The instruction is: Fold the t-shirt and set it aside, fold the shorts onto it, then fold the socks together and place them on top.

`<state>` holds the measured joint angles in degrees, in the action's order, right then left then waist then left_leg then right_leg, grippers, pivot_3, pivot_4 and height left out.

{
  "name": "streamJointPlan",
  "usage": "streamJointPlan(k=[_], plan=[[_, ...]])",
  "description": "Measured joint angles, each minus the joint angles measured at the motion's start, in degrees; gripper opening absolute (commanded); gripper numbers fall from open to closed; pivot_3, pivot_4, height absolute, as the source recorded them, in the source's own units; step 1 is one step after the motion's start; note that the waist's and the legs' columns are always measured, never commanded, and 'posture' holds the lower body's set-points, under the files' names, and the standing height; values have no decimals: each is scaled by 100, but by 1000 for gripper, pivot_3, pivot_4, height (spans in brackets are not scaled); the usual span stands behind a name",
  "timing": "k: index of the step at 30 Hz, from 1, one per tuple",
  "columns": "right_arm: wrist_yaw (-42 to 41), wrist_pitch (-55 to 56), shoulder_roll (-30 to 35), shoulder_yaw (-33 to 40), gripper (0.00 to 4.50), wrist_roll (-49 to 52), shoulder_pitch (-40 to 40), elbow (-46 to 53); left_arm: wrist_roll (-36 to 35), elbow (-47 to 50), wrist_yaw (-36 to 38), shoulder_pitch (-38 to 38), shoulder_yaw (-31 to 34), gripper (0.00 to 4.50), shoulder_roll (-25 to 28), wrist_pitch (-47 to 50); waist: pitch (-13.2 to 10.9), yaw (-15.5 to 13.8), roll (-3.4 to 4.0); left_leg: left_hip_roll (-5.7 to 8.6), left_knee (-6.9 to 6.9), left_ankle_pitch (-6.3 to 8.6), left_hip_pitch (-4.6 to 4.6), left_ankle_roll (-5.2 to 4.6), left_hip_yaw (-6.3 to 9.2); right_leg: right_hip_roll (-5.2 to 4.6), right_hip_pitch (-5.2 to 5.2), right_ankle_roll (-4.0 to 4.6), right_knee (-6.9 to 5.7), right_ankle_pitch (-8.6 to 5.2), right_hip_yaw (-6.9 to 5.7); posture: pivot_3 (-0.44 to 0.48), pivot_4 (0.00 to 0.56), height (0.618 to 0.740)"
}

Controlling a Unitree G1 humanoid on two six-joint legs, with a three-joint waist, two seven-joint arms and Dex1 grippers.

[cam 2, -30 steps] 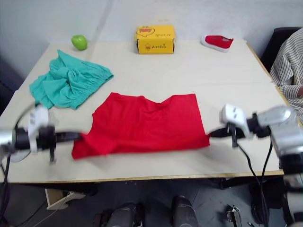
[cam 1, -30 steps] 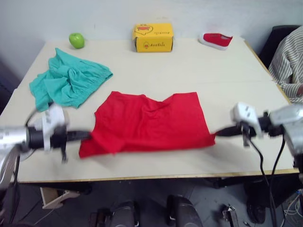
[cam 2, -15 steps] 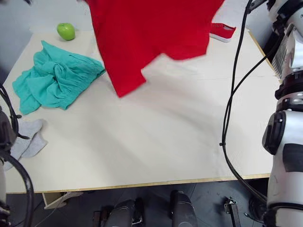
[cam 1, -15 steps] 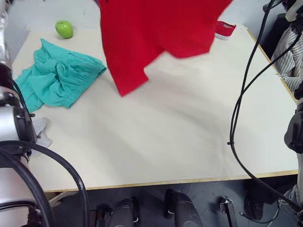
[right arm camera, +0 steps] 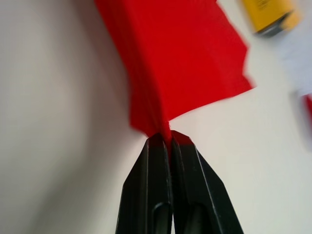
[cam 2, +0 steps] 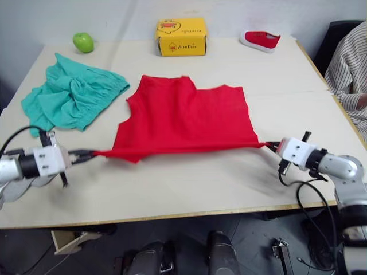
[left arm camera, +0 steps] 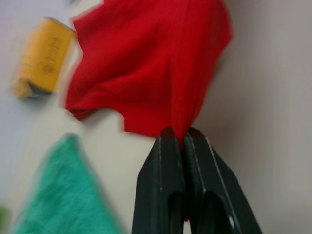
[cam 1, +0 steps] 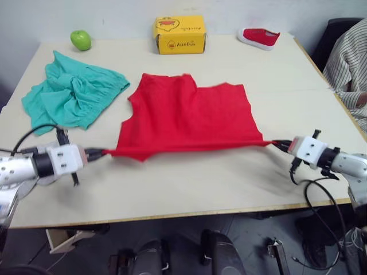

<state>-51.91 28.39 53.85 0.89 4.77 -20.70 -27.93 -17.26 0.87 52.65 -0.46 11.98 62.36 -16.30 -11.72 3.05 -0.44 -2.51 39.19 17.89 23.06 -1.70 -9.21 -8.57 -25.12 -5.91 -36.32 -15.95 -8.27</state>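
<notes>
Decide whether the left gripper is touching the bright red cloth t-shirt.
Touching. In the left wrist view the left gripper has its two black fingers shut on a corner of the bright red cloth t-shirt.

Table (cam 1: 229, 183) carrying:
t-shirt (cam 1: 189, 117) lying centre; shorts (cam 1: 69, 94) 10 o'clock; apple (cam 1: 81, 39), box (cam 1: 179, 34), shoe (cam 1: 259, 38) sitting 11–1 o'clock.

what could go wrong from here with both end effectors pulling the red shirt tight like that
1. The left end effector and right end effector each pinch only a small corner of the t-shirt; the taut near edge suggests a corner could slip free and spoil the fold.

2. The near edge lifts slightly off the table, so releasing may leave it bunched, not flat.

3. The shorts lie close beside the shirt; a leftward sweep might drag them.
</notes>
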Motion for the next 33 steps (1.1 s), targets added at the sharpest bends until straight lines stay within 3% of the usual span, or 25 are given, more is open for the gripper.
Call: streamJointPlan(k=[3,6,10,21,29,33], plan=[[-330,-716,434,330,11,385,712,1025,-374,1538,96,1480,840,0,52,1292,-3,-54,5,-12,-17,9,-102,3,7,5,105,18,52,16,0,0,150,740],[-1047,-1699,951,407,11,793,1519,1846,-388,2325,265,2561,1200,0,-79,2134,0,-142,4,-37,-24,76,-161,19,18,9,165,54,75,-5,20,0,150,740],[-1666,-2697,1113,366,11,1093,1790,2338,-266,2594,459,3037,1368,0,-95,2789,3,-158,0,-61,-23,58,-157,50,12,27,146,74,62,-17,27,0,150,740],[-2105,-3289,1189,366,11,1049,1668,2456,-513,2710,725,2141,1395,0,-37,3821,3,-151,0,-102,-21,73,-160,72,-26,93,129,82,66,-21,41,0,150,740],[-2642,-4046,1107,179,11,1262,920,2037,-549,1824,1211,547,540,0,465,4102,4,-145,0,-107,-20,73,-160,74,-73,102,89,83,37,-21,59,0,150,740],[-2928,-4873,1056,-141,11,1339,53,1689,-491,1052,1667,-449,-216,0,630,4185,3,-125,1,-111,-14,71,-151,76,-107,109,58,85,22,-22,79,0,150,740]])
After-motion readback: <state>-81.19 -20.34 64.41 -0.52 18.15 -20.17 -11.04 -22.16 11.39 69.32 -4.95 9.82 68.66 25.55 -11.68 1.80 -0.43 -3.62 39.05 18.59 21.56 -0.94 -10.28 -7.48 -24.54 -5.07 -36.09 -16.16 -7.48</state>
